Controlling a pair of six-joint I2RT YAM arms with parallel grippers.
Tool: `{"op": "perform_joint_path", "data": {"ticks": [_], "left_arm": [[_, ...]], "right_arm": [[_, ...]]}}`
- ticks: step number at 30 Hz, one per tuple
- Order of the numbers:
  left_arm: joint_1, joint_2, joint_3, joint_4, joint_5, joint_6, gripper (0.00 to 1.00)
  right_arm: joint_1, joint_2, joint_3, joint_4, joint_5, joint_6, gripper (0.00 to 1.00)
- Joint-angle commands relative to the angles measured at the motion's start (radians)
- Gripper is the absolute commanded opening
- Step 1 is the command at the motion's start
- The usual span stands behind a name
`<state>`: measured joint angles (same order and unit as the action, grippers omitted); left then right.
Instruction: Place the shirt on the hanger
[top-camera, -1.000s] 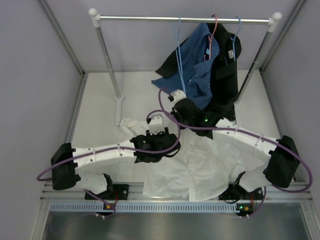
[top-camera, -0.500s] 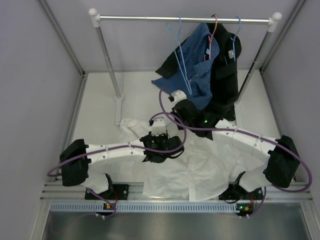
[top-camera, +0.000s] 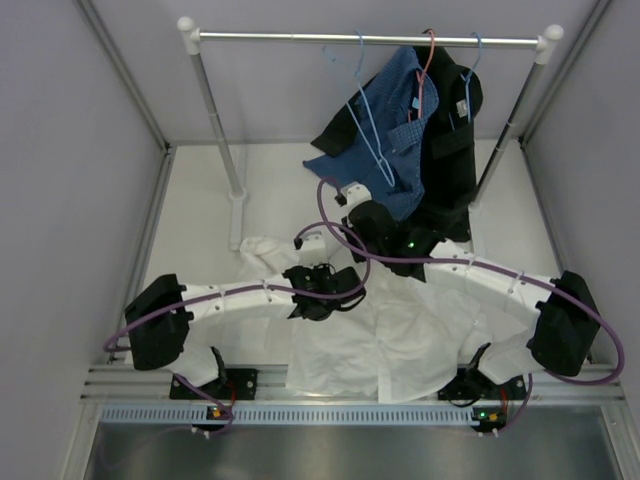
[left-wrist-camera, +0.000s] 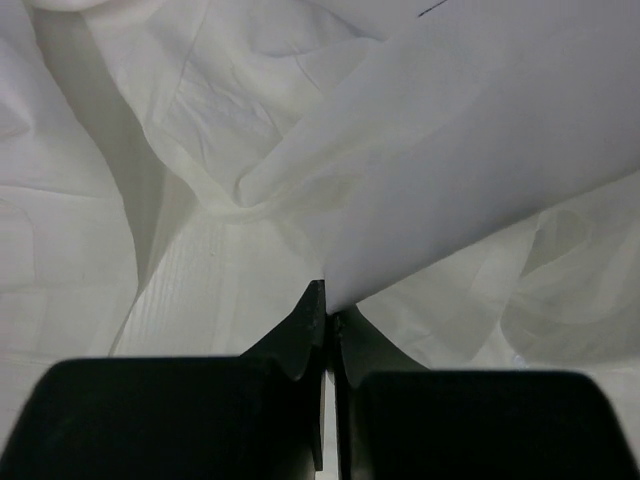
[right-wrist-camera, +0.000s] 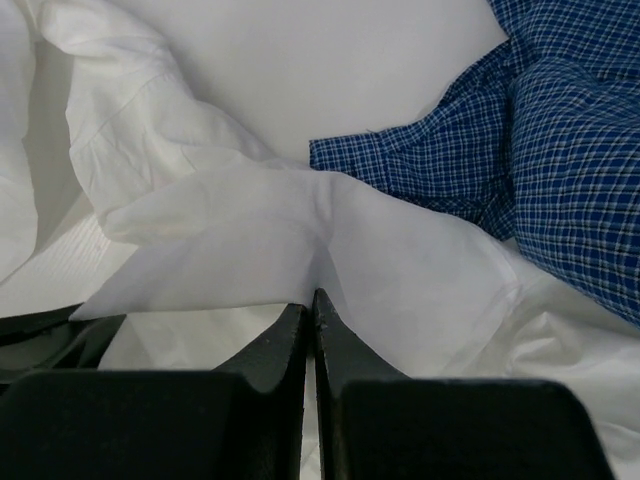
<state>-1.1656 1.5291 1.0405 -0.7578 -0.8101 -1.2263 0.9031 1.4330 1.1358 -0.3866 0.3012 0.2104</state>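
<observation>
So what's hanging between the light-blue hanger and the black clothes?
The blue checked shirt, on a red hanger, hangs between the light-blue hanger and the black garment. The top view shows it.

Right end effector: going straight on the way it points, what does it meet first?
The right end effector is shut on a fold of the shirt, so that comes first. Past it looks like bare table, with the checked shirt off to the right; depth is unclear.

Three hangers (top-camera: 363, 120), three garments (top-camera: 448, 150) (one white shirt (top-camera: 400, 330))
</observation>
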Motion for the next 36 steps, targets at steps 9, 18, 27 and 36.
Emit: {"op": "perform_joint_path", "data": {"ticks": [9, 18, 27, 36], "left_arm": [[0.205, -0.412, -0.269, 0.359, 0.512, 0.543, 0.00], [0.354, -0.554, -0.156, 0.189, 0.704, 0.622, 0.00], [0.366, -0.448, -0.063, 0.114, 0.784, 0.712, 0.00], [0.366, -0.454, -0.129, 0.144, 0.767, 0.763, 0.00]], "right_arm": [[0.000, -0.247, -0.062, -0.003, -0.181, 0.017, 0.86], [-0.036, -0.470, 0.128, -0.069, -0.180, 0.072, 0.99], [-0.104, -0.211, 0.513, -0.270, 0.042, -0.169, 0.87], [-0.309, -0.017, 0.692, -0.304, -0.220, -0.347, 0.63]]}}
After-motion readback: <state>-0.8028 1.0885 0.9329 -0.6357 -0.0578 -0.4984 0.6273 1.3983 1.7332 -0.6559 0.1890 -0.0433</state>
